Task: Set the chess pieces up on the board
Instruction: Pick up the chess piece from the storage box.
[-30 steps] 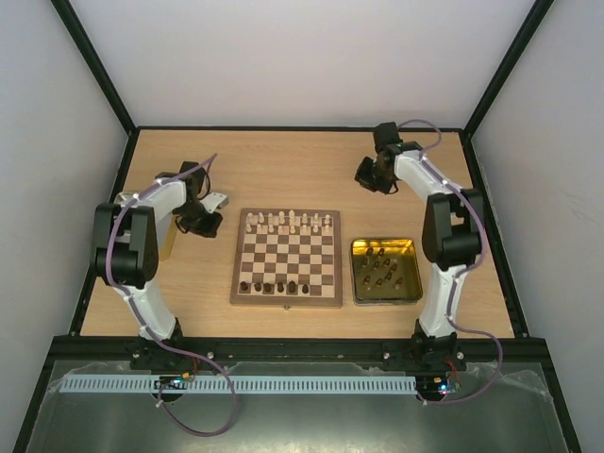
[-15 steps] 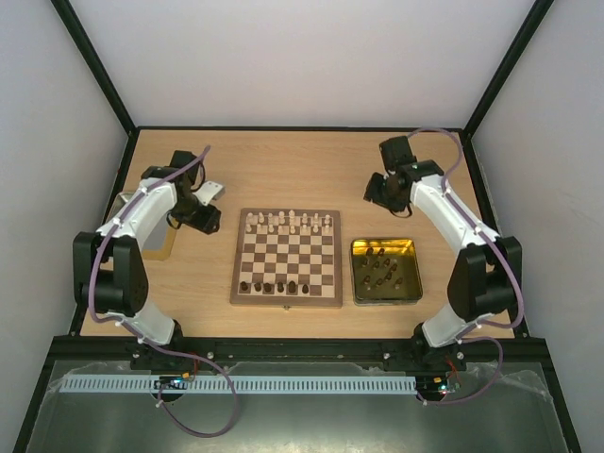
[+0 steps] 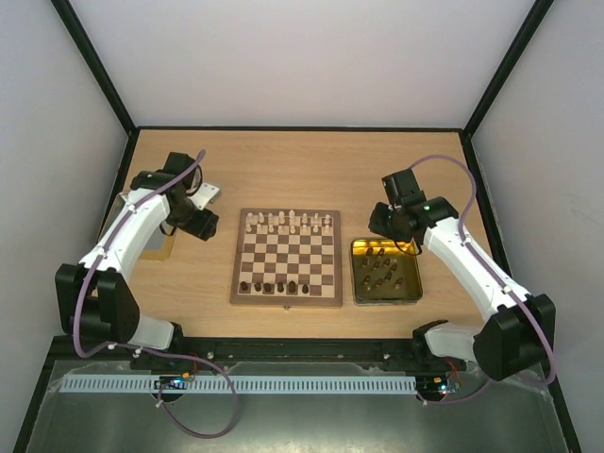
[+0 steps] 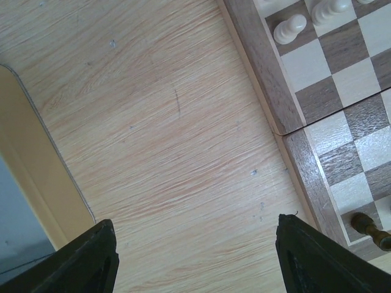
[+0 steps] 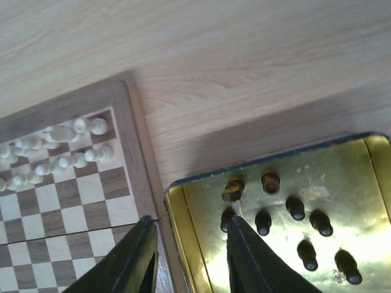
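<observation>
The board (image 3: 288,257) lies mid-table. Pale chess pieces (image 3: 288,223) fill its far rows and several dark ones (image 3: 274,286) stand on its near row. More dark chess pieces (image 5: 293,207) lie in the gold tray (image 3: 360,274) to the right of the board. My left gripper (image 3: 201,225) hangs open over bare table beside the board's left edge (image 4: 263,91), nothing between its fingers (image 4: 98,256). My right gripper (image 5: 190,223) is open over the tray's far-left corner (image 5: 177,183). One of its fingertips (image 5: 238,226) is close to a dark piece, and nothing is held.
A pale yellow tray (image 4: 36,183) lies on the table left of the left gripper, partly under that arm (image 3: 142,212). Dark frame rails (image 3: 311,347) and plain side walls enclose the table.
Both grippers went from shut to open. The right arm swung from the far right corner toward me to the gold tray. The left arm stretched out, its gripper staying left of the board.
</observation>
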You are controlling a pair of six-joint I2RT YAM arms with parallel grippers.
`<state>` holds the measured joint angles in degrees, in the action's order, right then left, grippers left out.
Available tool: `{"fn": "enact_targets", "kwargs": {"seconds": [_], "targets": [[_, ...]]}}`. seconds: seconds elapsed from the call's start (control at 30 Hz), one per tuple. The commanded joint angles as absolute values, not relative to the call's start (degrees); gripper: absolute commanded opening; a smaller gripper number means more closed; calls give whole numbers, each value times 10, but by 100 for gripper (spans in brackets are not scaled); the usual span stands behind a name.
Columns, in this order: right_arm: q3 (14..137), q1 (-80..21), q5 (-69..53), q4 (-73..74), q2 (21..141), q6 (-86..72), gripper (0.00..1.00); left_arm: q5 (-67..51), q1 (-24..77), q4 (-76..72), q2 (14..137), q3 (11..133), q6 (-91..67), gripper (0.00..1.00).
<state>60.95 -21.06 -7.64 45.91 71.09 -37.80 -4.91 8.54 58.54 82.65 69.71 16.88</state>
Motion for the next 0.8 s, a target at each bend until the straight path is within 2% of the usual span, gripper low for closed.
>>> {"fn": "enact_targets", "kwargs": {"seconds": [0.0, 0.2, 0.57, 0.77], "targets": [[587, -213, -74, 445, 723, -395, 30, -56, 72, 590, 796, 681, 152, 70], [582, -213, -77, 433, 721, -437, 34, -74, 73, 580, 790, 677, 151, 69], [570, -231, -75, 514, 735, -425, 32, -62, 92, 571, 788, 690, 141, 70], [563, -231, -76, 517, 758, -417, 25, -63, 107, 560, 788, 673, 126, 70]]}}
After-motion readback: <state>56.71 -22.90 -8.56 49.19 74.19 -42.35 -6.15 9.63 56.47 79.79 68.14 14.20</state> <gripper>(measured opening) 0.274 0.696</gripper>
